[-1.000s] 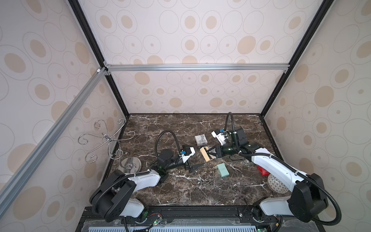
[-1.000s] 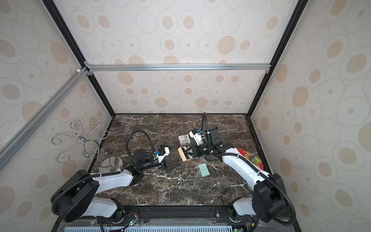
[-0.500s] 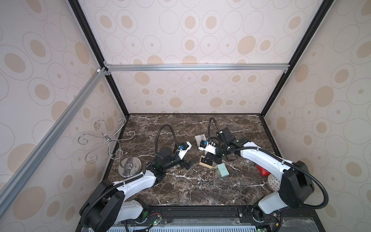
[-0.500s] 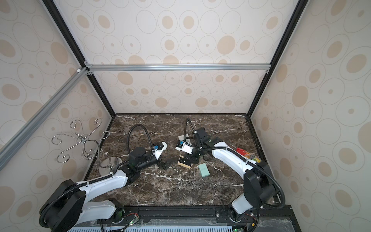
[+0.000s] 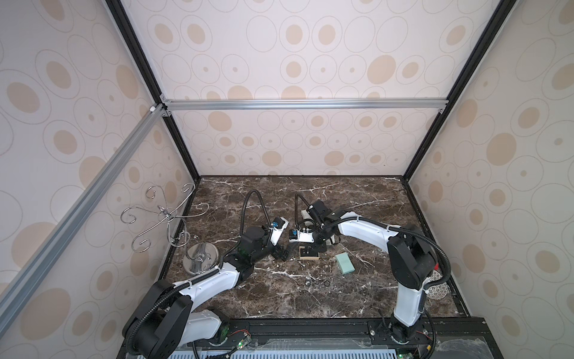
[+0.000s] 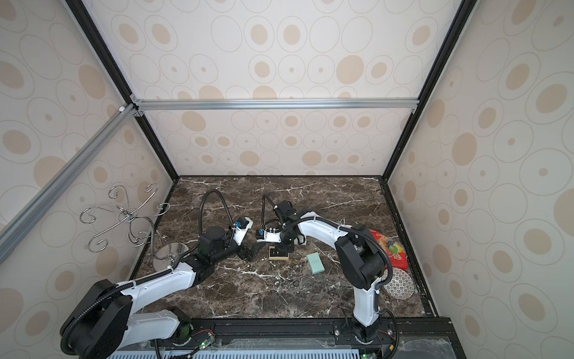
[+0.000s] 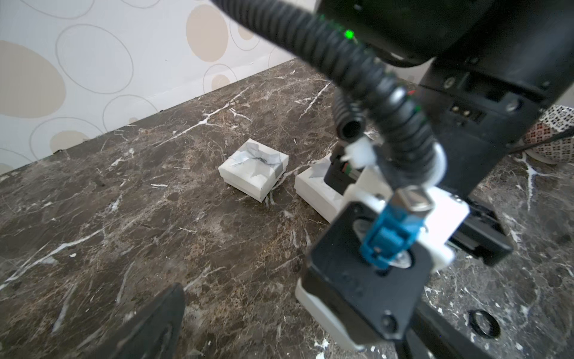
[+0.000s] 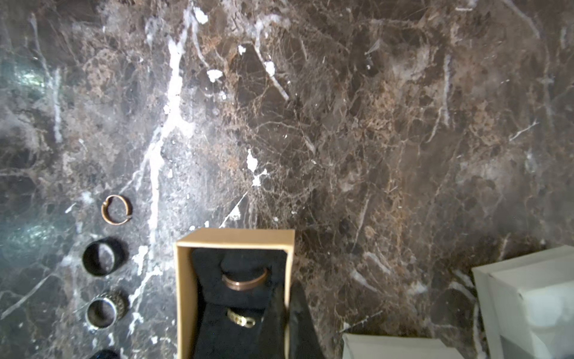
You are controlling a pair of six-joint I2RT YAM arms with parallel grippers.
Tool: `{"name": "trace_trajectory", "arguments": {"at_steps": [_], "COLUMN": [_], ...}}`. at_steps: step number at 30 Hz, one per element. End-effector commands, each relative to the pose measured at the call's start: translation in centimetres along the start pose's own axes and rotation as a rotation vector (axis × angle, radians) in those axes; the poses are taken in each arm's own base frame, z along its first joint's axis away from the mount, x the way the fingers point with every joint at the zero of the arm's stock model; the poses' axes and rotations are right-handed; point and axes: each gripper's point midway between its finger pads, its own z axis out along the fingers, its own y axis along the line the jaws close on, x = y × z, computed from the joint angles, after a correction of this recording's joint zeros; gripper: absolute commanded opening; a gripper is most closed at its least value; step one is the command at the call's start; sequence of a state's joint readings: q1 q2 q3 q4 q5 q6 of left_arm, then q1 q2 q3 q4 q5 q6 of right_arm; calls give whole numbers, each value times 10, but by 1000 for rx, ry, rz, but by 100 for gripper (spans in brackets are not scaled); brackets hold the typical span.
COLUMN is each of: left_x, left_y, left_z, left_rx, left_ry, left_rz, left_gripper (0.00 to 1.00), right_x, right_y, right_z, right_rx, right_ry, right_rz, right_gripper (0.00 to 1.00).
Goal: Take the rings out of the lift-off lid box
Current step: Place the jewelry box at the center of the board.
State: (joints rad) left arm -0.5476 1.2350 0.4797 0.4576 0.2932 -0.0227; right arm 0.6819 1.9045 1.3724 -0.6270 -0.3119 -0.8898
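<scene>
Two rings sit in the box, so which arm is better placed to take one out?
Right, probably: the right end effector, shut, hangs at the box beside the rings; the left end effector, open, stands aside.

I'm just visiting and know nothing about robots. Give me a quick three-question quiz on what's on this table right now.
1. True or false: the left gripper is shut.
2. Which gripper is directly above the tan box? A) left gripper B) right gripper
3. How many rings sit inside the box, going by the right wrist view?

Key:
1. False, its jaws stand open.
2. B.
3. Two.
</scene>
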Motion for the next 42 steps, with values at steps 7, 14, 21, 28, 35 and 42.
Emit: {"name": "trace_trajectory", "arguments": {"at_steps": [7,14,21,28,35,42], "left_x": [-39,-44,-51,-57,-49,-12], "left_y": [-4,-19,-16,-10,-8,6], "left_z": [-22,-24,-33,-43,-42,-17], "left_rx": [3,95,66,16,10,-51], "left_ry": [-135,-149,-169,-194,-191,-42], "left_rz": [34,49,49,33,7,-71], "left_gripper": [100,100,100,100,100,100], "right_x": [0,-1,-2,-14,0,17], "right_y": [3,-4,-9,-38,-71,-40], "right_z": [21,29,25,-11,-81,-119], "right_rx": [-17,-5,26,197,521,463], "right_ry": [35,39,42,28,3,73], "right_rz": [-47,-16,-13,16,261,707], "right_gripper": [0,7,32,59,100,100]}}
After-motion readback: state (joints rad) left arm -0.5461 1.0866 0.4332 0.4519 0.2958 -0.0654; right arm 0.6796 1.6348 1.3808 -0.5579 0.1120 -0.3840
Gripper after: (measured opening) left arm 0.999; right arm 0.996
